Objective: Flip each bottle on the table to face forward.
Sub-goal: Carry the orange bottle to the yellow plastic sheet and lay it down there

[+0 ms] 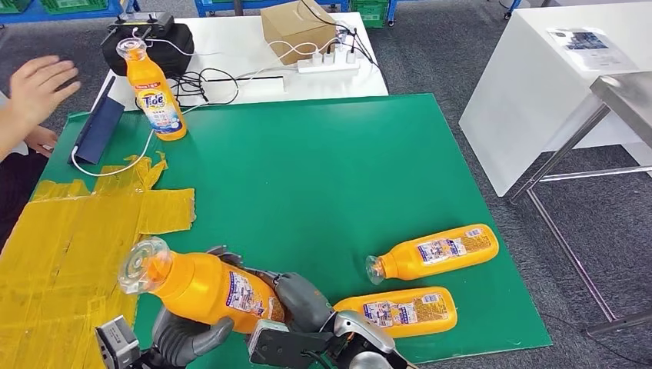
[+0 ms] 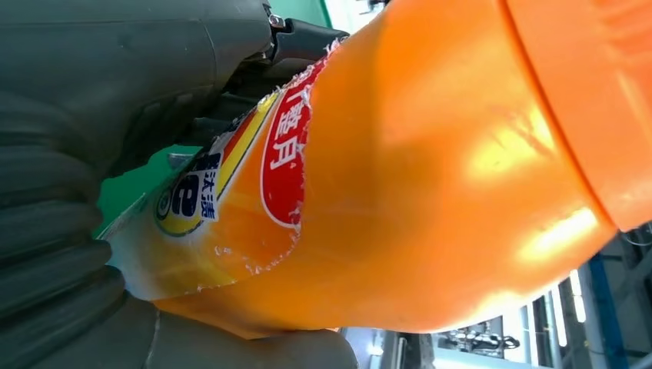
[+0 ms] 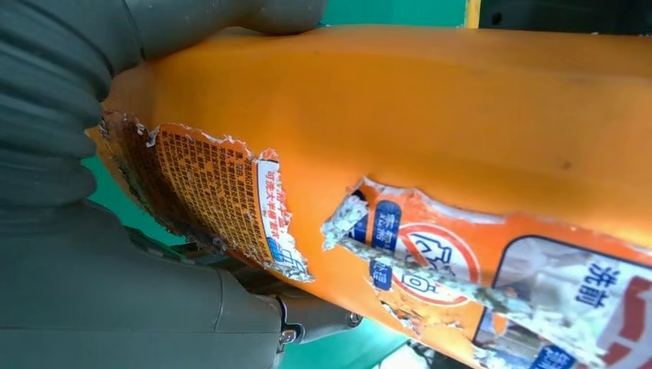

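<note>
A robotics test lab or workshop is indicated: a green mat (image 1: 323,169) patched with yellow tape (image 1: 69,231) is laid over the surface, a power strip (image 1: 328,64) with trailing cables and a cardboard box (image 1: 296,29) are seen behind, grey carpet (image 1: 438,54) beyond.

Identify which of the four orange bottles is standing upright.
The Tide bottle at the green mat's far left corner stands upright. Two bottles lie flat; both hands hold the fourth tilted.
</note>
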Motion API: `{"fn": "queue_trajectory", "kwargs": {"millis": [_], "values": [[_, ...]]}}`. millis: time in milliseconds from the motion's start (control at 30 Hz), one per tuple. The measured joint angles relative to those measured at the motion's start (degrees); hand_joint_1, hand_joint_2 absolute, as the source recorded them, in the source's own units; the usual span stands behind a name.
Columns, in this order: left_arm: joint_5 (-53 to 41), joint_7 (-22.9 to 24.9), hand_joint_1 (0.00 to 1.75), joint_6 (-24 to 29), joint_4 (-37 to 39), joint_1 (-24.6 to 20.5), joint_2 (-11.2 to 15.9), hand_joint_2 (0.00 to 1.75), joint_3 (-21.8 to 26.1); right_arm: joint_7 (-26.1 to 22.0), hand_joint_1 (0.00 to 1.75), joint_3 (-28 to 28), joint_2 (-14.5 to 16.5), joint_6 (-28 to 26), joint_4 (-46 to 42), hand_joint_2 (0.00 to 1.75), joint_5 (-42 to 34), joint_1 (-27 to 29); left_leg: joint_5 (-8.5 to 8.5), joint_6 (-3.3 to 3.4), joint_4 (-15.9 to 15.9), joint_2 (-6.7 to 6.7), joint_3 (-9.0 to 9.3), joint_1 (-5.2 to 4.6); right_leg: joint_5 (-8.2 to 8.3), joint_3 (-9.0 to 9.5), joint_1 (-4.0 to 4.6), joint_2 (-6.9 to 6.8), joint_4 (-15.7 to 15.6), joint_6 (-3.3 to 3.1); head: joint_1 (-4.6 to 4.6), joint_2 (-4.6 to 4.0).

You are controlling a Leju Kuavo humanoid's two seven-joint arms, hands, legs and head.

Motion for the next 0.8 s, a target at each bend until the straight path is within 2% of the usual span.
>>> {"fn": "queue_trajectory", "kwargs": {"millis": [333,367,467,500,633,767,800], "values": [[0.23,0.03,1.75,-0.12,1.23,0.03,0.16,1.75,0.05,-0.28,1.75,0.21,0.00,-0.50,1.18,1.75,-0.56,1.52,-0.01,0.00,0.00,0.00,-0.01,0.00,-0.01,-0.04,0.00,0.01,0.00,0.00,0.01,0.00],[0.25,0.03,1.75,-0.10,1.30,0.03,0.17,1.75,0.08,-0.29,1.56,0.21,0.00,-0.55,1.22,1.75,-0.56,1.62,-0.01,0.00,0.00,0.00,-0.01,0.00,0.00,-0.03,0.00,0.01,0.00,0.00,0.01,0.00],[-0.98,-0.45,1.75,1.03,1.38,0.03,0.17,1.75,0.30,-0.34,0.25,-0.02,-0.01,-1.45,1.26,1.75,-0.19,2.23,-0.01,0.00,0.00,0.00,0.00,0.00,0.00,-0.03,0.00,0.01,0.00,0.00,0.01,0.00],[-2.72,-1.04,1.75,2.30,1.36,0.03,0.16,1.75,0.48,-0.40,0.00,-0.22,-0.01,-2.14,1.20,1.75,0.37,2.60,-0.01,0.00,0.00,0.00,0.00,0.00,0.00,-0.03,0.00,0.01,0.00,0.00,0.01,0.00],[-17.21,-3.62,1.75,12.94,0.67,0.02,-0.07,1.75,2.75,-0.64,0.00,-1.58,-0.42,-6.05,-0.94,1.75,4.34,5.04,-0.01,-0.01,0.00,0.00,-0.02,0.00,-0.01,-0.05,0.00,0.01,0.00,0.00,0.00,0.00],[-27.77,-4.97,1.75,22.55,-0.12,-0.36,-0.32,1.75,7.30,-1.85,0.00,-2.94,-1.38,-9.06,-4.88,0.00,7.96,7.21,-0.01,-0.01,0.00,0.01,-0.02,0.01,0.00,-0.06,0.01,0.02,0.00,0.00,-0.02,0.00],[-32.61,-5.52,1.75,26.72,-0.46,-0.37,-0.43,1.75,8.37,-2.59,0.00,-3.30,-1.57,-9.84,-6.14,0.00,9.30,7.60,-0.01,-0.01,0.00,0.01,-0.02,0.01,0.00,-0.06,0.02,0.02,0.00,0.00,-0.02,0.00]]}}
